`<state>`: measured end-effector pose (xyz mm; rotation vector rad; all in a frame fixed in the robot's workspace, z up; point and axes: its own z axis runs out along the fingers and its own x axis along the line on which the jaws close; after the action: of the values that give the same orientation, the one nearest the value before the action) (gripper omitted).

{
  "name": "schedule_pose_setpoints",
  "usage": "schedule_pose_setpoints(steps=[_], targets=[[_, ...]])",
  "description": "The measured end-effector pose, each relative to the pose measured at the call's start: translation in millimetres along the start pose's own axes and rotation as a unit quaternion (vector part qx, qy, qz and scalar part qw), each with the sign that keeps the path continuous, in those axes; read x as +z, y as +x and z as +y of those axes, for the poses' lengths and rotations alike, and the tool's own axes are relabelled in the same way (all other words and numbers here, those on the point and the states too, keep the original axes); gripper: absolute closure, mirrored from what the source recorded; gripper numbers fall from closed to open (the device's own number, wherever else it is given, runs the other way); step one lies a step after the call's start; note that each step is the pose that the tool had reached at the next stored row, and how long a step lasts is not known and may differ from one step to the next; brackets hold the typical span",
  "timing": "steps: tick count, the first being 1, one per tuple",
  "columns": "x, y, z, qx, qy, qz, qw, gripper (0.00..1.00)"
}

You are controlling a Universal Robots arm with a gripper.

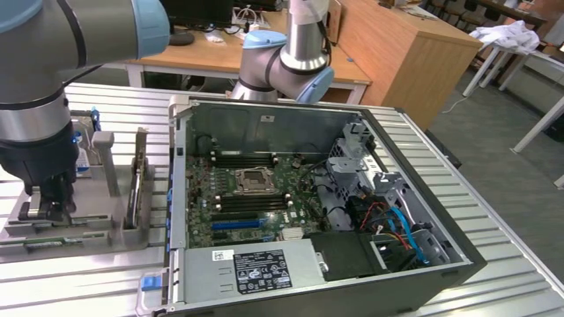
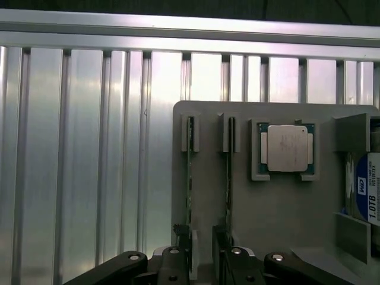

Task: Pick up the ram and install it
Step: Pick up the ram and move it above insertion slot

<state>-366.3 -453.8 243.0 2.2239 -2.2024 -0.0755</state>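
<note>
Two ram sticks stand on edge in a grey holder (image 2: 279,208): one ram stick (image 2: 190,172) and a second ram stick (image 2: 228,172) beside it. In the exterior view a ram stick (image 1: 55,243) shows as a thin green strip along the holder's front. My gripper (image 2: 203,261) hangs low over one end of the sticks, open, with nothing between its dark fingers (image 2: 177,261). In the exterior view the gripper (image 1: 44,205) is at the left, over the holder (image 1: 79,228), well apart from the open computer case (image 1: 185,198).
A silver processor chip (image 2: 287,148) and a blue-labelled hard drive (image 2: 368,196) share the holder. The motherboard (image 1: 255,198) in the case has dark memory slots (image 1: 247,158), with cables and a drive cage at the exterior view's right. Ribbed metal table (image 2: 89,148); a second arm (image 1: 295,59) behind.
</note>
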Motion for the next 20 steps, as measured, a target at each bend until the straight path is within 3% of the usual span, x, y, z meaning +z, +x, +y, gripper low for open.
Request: schedule_pose_setpoints(steps=[12, 20], targets=[[8.7, 0.2, -0.4, 0.0, 0.0, 0.0, 1.0, 0.7], [9.4, 0.8, -0.4, 0.0, 0.0001, -0.0001, 1.0, 0.7]])
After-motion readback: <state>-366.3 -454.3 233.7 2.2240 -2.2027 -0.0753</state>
